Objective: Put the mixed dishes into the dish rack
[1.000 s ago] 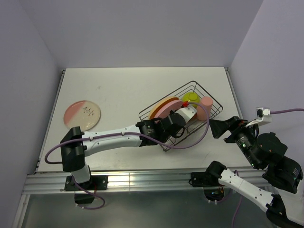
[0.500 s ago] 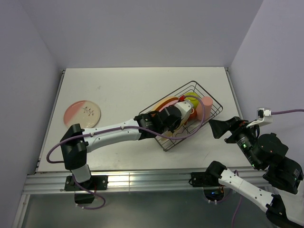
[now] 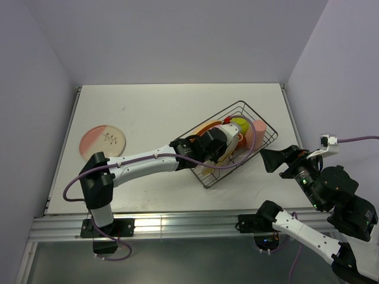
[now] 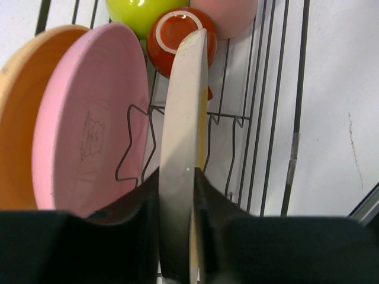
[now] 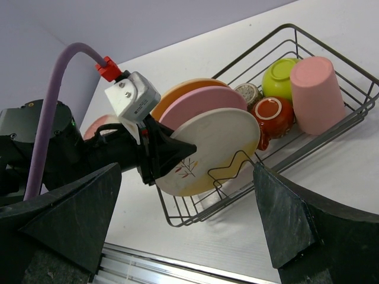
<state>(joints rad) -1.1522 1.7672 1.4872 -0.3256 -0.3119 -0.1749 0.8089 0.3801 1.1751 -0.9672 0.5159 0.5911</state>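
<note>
White table carries the dish rack. A cream-yellow plate is on edge between the opening left jaws, parallel to and just beside the racked pink plate, over the divider wires. The right jaws are held wide open and empty beside the rack.

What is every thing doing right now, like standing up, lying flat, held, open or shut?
cream-yellow plate: on edge in the dish rack, being released.
left pincer: opening around the cream-yellow plate.
pink plate: standing in the rack.
orange plate: standing beside the pink one.
salmon cup: upside down in the rack.
red mug: not upright, base showing.
lime bowl: in the rack; tilt unclear.
twig plate: flat on the table, outside the rack.
right pincer: open, empty.
</note>
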